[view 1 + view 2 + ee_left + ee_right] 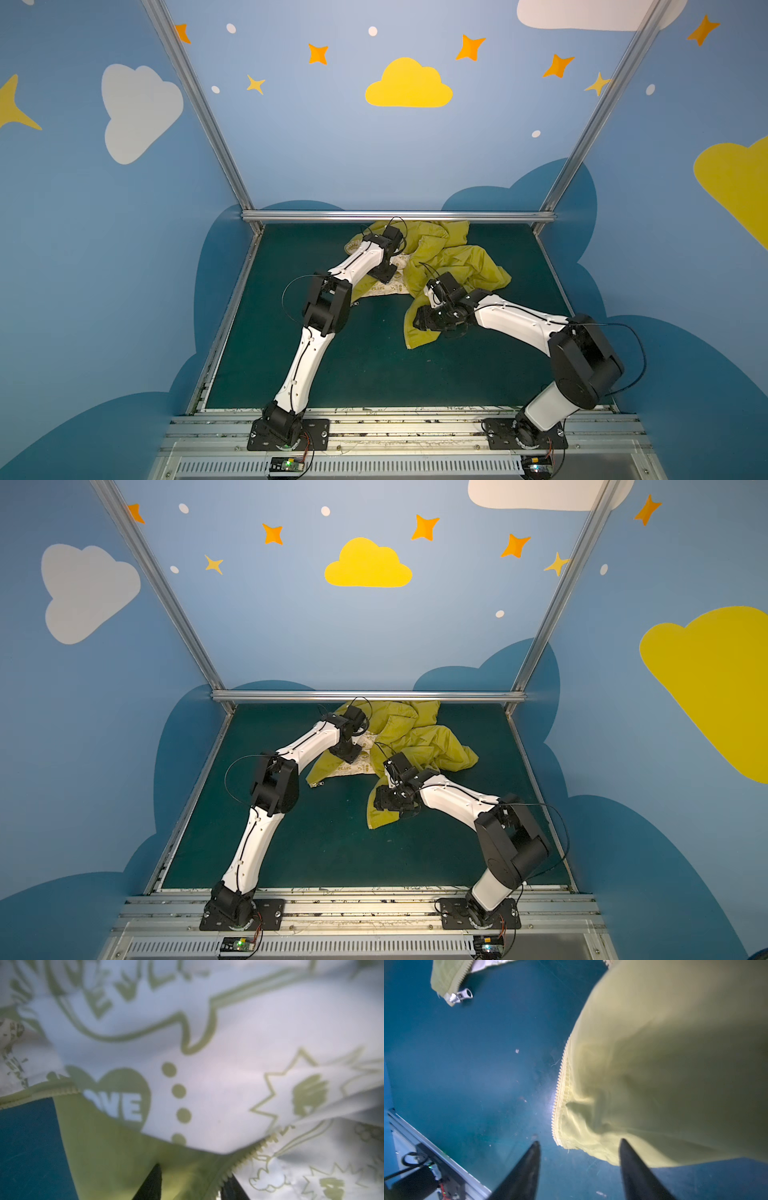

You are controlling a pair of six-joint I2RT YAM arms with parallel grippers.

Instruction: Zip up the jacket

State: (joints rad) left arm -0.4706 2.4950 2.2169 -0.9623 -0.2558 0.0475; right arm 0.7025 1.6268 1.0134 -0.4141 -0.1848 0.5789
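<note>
The mustard-yellow jacket [453, 257] [419, 737] lies crumpled and unzipped at the far middle of the green mat [374, 365], with its printed cream lining [228, 1043] turned up. My left gripper [384, 274] [195, 1169] reaches down onto the lining side. Its fingers [152, 1184] are closing on a yellow edge with zipper teeth [239, 1159]. My right gripper [417, 322] [580, 1140] stands open just above the mat. The bottom corner of the other flap, with its zipper teeth [559, 1093], lies just ahead of its tips. The metal zipper slider [459, 997] [312, 784] rests on the mat at the first flap's end.
A metal rail [399, 216] runs along the back of the mat just behind the jacket. Slanted frame posts [208, 124] rise at both back corners. Aluminium rails [399, 419] with both arm bases line the front edge. Blue painted walls enclose the sides.
</note>
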